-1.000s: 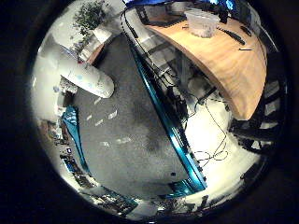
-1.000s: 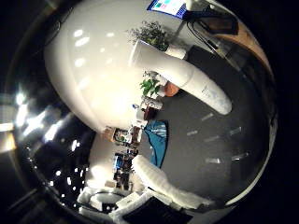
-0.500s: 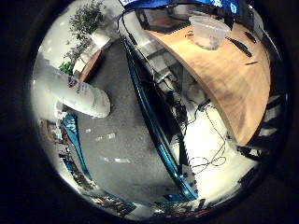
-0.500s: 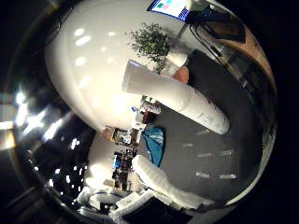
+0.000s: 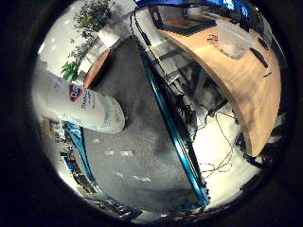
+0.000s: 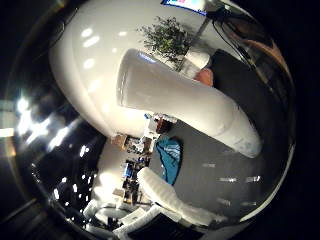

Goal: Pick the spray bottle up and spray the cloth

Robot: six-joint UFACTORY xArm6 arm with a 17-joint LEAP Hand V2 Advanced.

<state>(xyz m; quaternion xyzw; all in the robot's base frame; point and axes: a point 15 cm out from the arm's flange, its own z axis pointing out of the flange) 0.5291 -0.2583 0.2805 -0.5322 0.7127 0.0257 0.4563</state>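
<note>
The spray bottle (image 6: 195,107) is the nearest thing: its white body crosses much of the thumb side view, so it lies close before the palm. A white finger of the hand (image 6: 170,197) reaches in beside the bottle, but I cannot tell if the fingers are closed on the bottle or only near it.

Beyond the bottle is the dark grey table (image 5: 137,142), with a teal strip (image 5: 175,137) along its edge. A blue-green cloth (image 6: 169,156) lies on this table, past the bottle's base. Further from the bottle, a wooden desk (image 5: 236,85) carries a clear plastic box (image 5: 234,41), and a potted plant (image 5: 92,19) stands far behind.

My worry is the smooth round body: with a loose hold, it may turn or slip from the palm. Also the nozzle is not visible here, so the spray could miss the cloth.
</note>
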